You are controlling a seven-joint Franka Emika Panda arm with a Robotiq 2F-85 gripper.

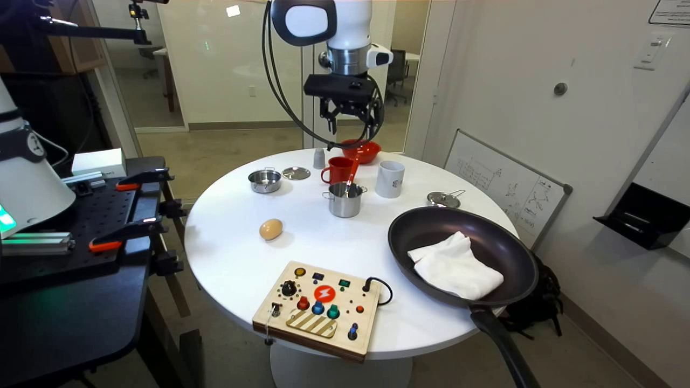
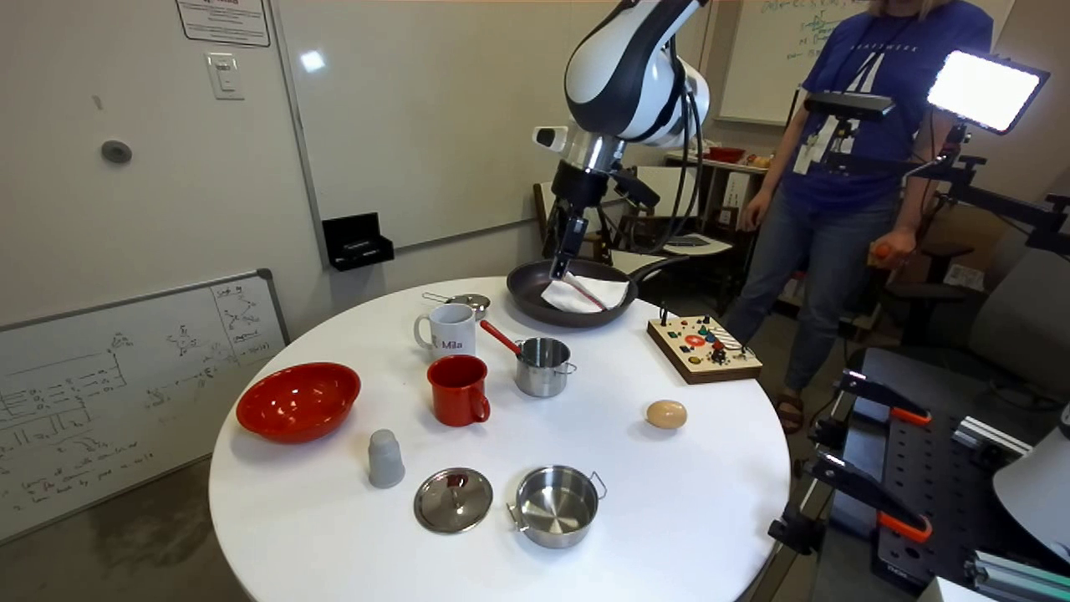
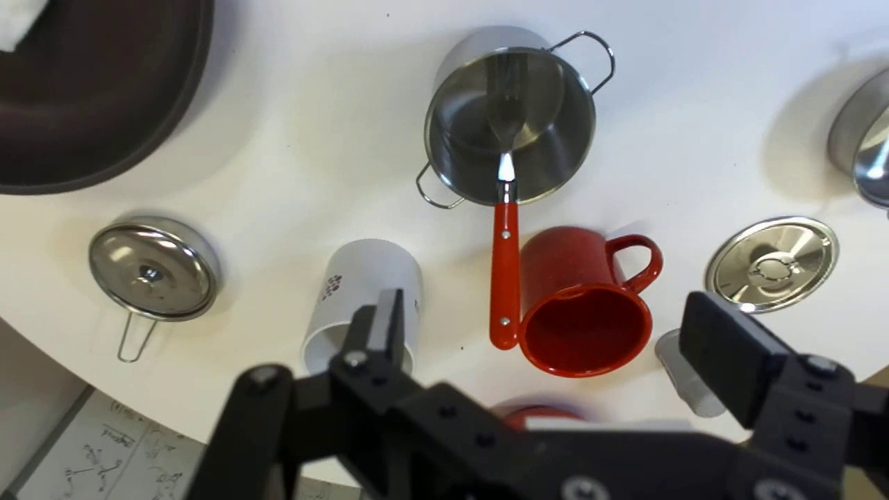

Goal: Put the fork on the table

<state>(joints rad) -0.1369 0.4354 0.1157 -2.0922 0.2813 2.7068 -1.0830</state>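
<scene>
Reading “Mila”, a white mug (image 2: 451,333) stands near the fork (image 3: 505,226) in a steel pot (image 2: 542,385), the fingers (image 3: 729,354) spread overhead.

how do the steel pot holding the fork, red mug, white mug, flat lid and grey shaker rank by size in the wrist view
1. Steel pot holding the fork
2. Red mug and white mug: too alike to rank, the white one partly hidden
3. Flat lid
4. Grey shaker, partly hidden too
</scene>
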